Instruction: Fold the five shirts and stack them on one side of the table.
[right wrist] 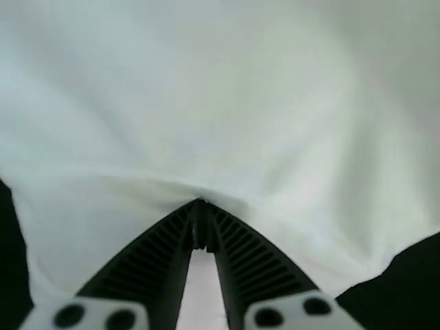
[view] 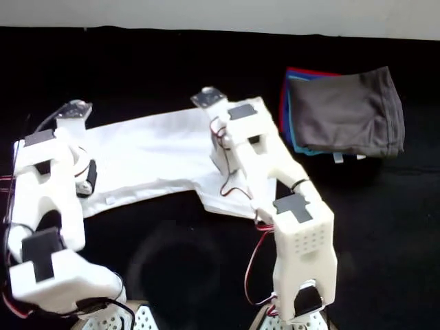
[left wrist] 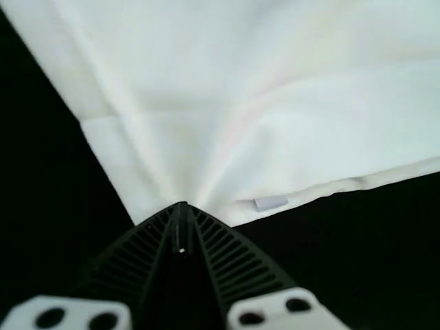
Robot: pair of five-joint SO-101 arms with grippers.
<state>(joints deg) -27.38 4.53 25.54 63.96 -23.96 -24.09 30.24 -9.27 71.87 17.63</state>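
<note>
Upper right, folded shirts (view: 344, 113) sit stacked; the white shirt (view: 151, 155) lies mid-frame, folded in half so far, probably the last. The left gripper (left wrist: 180, 210) and right gripper (right wrist: 199, 206) each pinch its cloth, jaws closed.

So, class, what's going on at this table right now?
A white cloth shirt lies on the black table, folded in half so far. The left gripper and the right gripper are each shut on its fabric. A stack of folded shirts, grey on top, sits on the table's right side.

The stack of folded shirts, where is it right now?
In the high view the stack lies on the table at the far right, just beyond the half-folded white shirt.
</note>
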